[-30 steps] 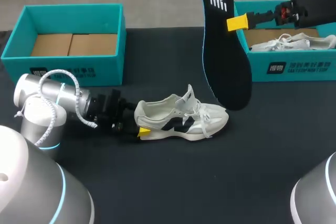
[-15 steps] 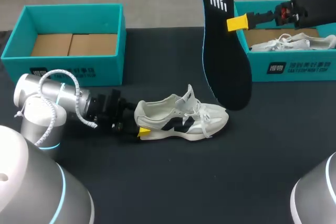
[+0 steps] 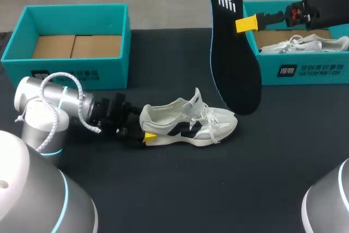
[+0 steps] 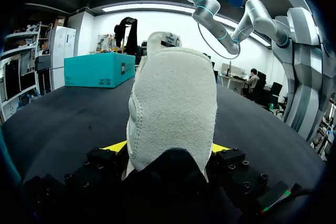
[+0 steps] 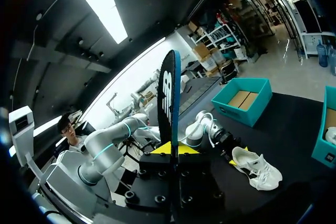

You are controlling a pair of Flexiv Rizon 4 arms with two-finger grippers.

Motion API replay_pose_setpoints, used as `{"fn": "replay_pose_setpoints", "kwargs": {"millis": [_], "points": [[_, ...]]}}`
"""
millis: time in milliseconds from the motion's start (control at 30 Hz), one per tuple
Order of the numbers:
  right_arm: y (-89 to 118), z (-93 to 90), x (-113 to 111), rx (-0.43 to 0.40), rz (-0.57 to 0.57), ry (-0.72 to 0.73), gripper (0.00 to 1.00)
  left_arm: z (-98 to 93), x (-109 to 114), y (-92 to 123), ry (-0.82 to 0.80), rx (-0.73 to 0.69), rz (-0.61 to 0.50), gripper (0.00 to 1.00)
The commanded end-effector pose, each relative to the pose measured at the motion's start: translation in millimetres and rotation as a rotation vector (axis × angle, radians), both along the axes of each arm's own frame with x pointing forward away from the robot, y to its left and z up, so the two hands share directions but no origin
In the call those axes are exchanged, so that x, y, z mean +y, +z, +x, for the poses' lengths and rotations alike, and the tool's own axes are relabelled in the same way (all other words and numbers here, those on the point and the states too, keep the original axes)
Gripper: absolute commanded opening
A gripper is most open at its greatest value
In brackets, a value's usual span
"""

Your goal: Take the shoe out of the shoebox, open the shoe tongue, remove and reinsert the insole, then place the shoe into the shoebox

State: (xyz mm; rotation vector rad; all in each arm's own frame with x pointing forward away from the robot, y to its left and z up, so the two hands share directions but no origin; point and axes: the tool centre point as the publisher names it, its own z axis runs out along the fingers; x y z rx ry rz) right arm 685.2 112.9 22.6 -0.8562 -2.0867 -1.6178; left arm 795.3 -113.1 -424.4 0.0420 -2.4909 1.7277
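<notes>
A white sneaker (image 3: 188, 121) with black side marks lies on its sole mid-table, toe to the right. My left gripper (image 3: 144, 128) is at its heel, and in the left wrist view the pale heel (image 4: 173, 108) fills the gap with a yellow tip pressed on each side. High above the table my right gripper (image 3: 246, 24) is shut on a black insole (image 3: 232, 47), which hangs upright with its lower end over the shoe's toe. From the right wrist view the insole (image 5: 169, 103) stands edge-on between the fingers of that gripper (image 5: 172, 148), with the sneaker (image 5: 257, 169) far below.
A teal shoebox (image 3: 76, 75) with a bare cardboard floor stands at the back left. A second teal shoebox (image 3: 305, 70) at the back right holds another white shoe (image 3: 305, 43). Dark table surface stretches in front of the sneaker.
</notes>
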Motion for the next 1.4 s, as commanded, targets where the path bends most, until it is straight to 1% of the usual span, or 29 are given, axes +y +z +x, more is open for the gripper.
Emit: {"fn": "replay_pose_setpoints", "kwargs": {"millis": [33,167,333,500,933,1000,1400], "points": [[0.2,0.8,1.7,0.002,-0.003,-0.001,0.00,-1.0,0.1,-5.1,-0.004,0.001,0.002,1.00],[0.2,0.8,1.7,0.002,-0.003,-0.001,0.00,-5.2,0.4,-5.0,-0.014,0.010,0.021,1.00],[0.2,0.8,1.7,0.002,-0.003,-0.001,0.00,-8.9,3.3,0.0,-0.010,0.005,0.036,1.00],[0.2,0.8,1.7,0.002,-0.003,-0.001,0.00,-8.4,9.3,4.3,-0.015,0.007,0.077,1.00],[0.2,0.8,1.7,0.002,-0.003,-0.001,0.00,-4.1,34.5,19.4,-0.032,0.038,0.325,1.00],[0.2,0.8,1.7,0.002,-0.003,-0.001,0.00,-3.7,38.3,20.9,-0.039,0.020,0.334,1.00],[0.2,0.8,1.7,0.002,-0.003,-0.001,0.00,-3.7,38.3,20.9,-0.039,0.020,0.334,1.00]]}}
